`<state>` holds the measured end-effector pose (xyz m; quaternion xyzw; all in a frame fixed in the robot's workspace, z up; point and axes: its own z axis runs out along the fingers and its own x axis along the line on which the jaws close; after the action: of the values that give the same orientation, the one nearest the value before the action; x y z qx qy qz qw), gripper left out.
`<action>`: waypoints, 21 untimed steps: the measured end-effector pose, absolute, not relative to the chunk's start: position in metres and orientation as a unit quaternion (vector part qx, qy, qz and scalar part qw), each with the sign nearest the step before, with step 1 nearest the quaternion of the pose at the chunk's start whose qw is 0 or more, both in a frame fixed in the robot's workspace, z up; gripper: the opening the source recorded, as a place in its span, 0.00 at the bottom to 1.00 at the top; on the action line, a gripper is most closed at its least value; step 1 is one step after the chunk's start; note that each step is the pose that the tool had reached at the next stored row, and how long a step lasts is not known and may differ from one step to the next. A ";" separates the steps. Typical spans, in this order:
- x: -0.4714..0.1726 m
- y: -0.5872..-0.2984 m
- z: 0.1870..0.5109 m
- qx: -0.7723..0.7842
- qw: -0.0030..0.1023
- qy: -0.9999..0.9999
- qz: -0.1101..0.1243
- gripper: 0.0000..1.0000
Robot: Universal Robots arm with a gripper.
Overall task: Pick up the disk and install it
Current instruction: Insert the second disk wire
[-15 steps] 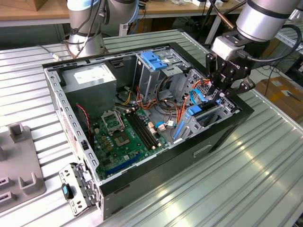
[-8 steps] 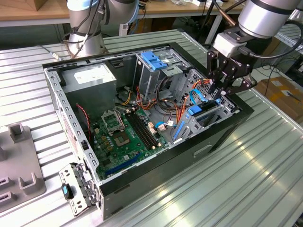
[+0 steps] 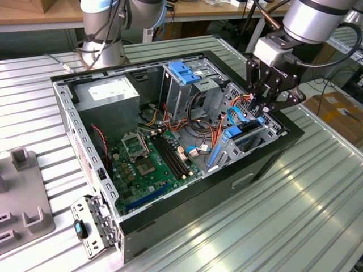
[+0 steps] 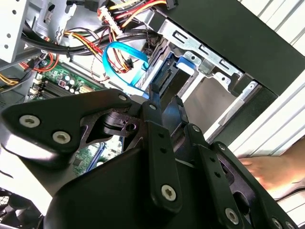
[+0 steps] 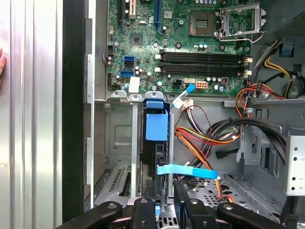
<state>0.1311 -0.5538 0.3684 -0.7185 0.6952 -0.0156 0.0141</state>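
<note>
The disk point(image 5: 156, 126) stands on edge in the drive bay point(image 5: 119, 138) at the end of the open computer case point(image 3: 261, 164), its light-blue side frame facing the first wrist view. In the second wrist view the blue frame end of the disk point(image 4: 183, 64) sits against the bay's metal rail. My gripper point(image 5: 162, 198) hangs over this bay with its black fingers apart and an empty gap between them. In the exterior view the gripper point(image 3: 265, 107) is low over the case's right end.
Orange, yellow and black cables point(image 5: 205, 136) and a blue flat cable point(image 5: 187, 171) crowd the bay's side. The motherboard point(image 3: 150, 156) covers the case floor. A tall metal cage with a blue latch point(image 3: 184, 71) stands behind. A person's hand point(image 4: 276, 171) rests on the table beside the case.
</note>
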 end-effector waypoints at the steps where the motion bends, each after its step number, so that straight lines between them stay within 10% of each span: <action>1: 0.131 -0.553 0.368 -0.719 0.014 0.695 -0.016 0.30; 21: 0.142 -0.549 0.368 -0.725 0.014 0.689 -0.015 0.30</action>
<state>0.1424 -0.5491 0.3684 -0.7248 0.6886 -0.0154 0.0142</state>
